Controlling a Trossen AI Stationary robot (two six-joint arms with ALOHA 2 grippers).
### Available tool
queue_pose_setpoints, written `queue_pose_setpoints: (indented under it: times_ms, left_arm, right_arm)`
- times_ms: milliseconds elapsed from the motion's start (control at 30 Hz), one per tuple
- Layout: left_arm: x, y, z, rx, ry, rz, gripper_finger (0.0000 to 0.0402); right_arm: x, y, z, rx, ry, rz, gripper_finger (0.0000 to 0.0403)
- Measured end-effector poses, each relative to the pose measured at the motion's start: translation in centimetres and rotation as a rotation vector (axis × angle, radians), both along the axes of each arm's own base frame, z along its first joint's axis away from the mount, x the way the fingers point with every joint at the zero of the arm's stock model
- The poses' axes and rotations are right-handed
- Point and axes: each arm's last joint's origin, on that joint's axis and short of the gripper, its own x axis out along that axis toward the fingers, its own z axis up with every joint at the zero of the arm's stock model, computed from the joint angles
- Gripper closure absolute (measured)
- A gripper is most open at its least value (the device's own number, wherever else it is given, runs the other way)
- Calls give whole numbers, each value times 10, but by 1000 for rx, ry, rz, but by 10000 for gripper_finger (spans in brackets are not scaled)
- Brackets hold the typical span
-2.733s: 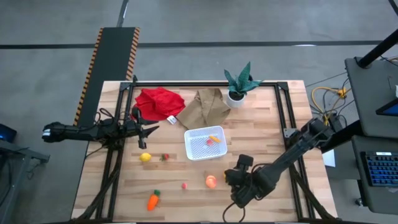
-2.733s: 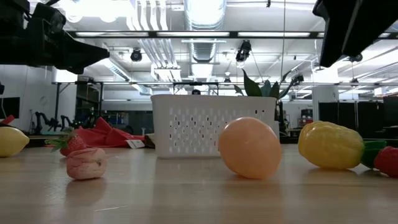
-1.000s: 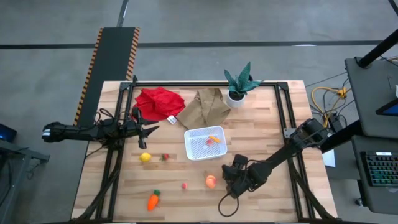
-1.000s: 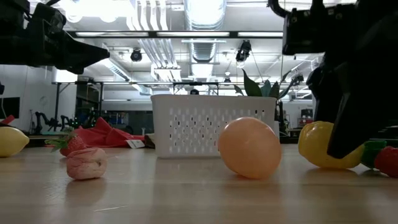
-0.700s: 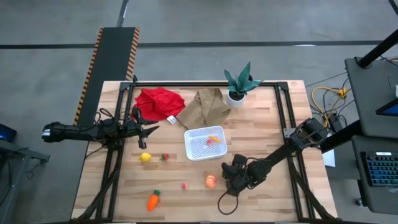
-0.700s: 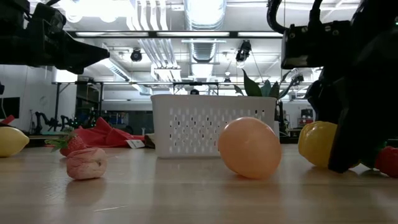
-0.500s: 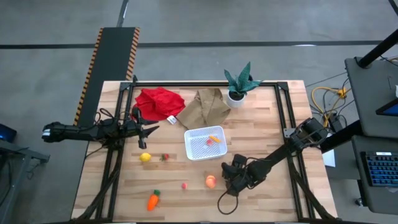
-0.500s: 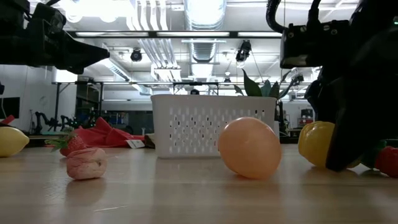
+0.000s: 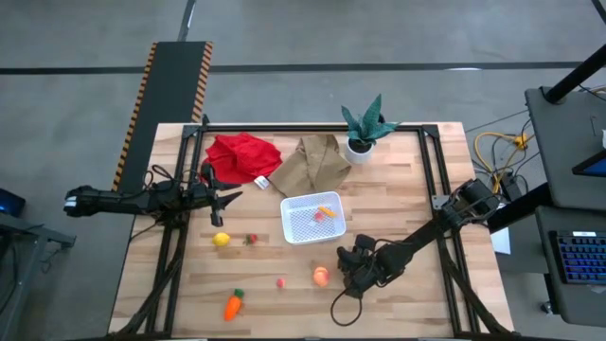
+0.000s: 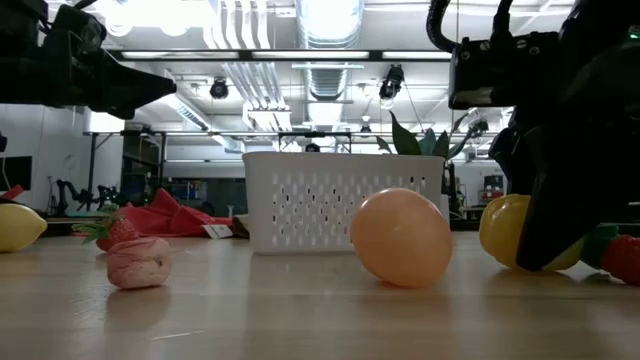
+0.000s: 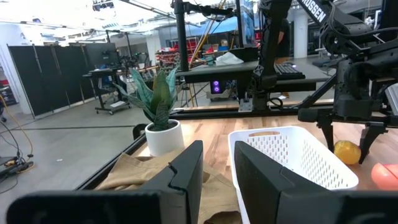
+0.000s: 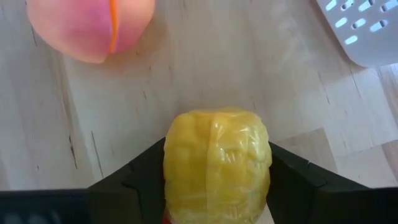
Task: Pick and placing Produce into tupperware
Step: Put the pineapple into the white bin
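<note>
The yellow pepper (image 12: 217, 158) lies on the table right of the peach-orange fruit (image 9: 322, 276). My right gripper (image 9: 348, 269) is lowered over it and covers it in the high view. The white tupperware (image 9: 312, 218) stands mid-table with an orange piece and a red piece inside. A lemon (image 9: 221, 240), a strawberry (image 9: 252, 240), a pink berry (image 9: 281, 281) and a carrot (image 9: 233, 304) lie on the table to the left. My left gripper (image 9: 230, 197) waits above the table's left edge, slightly open with nothing between its fingers. My right gripper pinches the yellow pepper by its two opposite sides (image 12: 171, 168), one finger (image 12: 134, 177) on each. The fingers come from above, slanting down. The pepper's underside (image 10: 505, 262) rests on the table.
A red cloth (image 9: 243, 157), a brown bag (image 9: 312, 163) and a potted plant (image 9: 365, 128) lie along the far edge. A small red and green piece (image 10: 620, 255) sits just right of the pepper. Bare wood lies along the near edge.
My right gripper has come down onto the yellow pepper and closed on it. The pepper and the peach-orange fruit have stayed in place.
</note>
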Motion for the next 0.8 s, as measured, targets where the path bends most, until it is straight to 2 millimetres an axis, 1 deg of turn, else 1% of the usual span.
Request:
queue_pose_setpoints:
  times_ms: [300,500,633,800]
  left_arm:
    - [0,0,0,0,0,0,322]
    - [0,0,0,0,0,0,322]
    - [0,0,0,0,0,0,322]
    - [0,0,0,0,0,0,322]
  right_arm:
    - [0,1,2,10,5,3,201]
    - [4,3,8,24,-1,14,202]
    - [8,6,17,26,-5,14,202]
    - [22,9,35,16,-69,57,202]
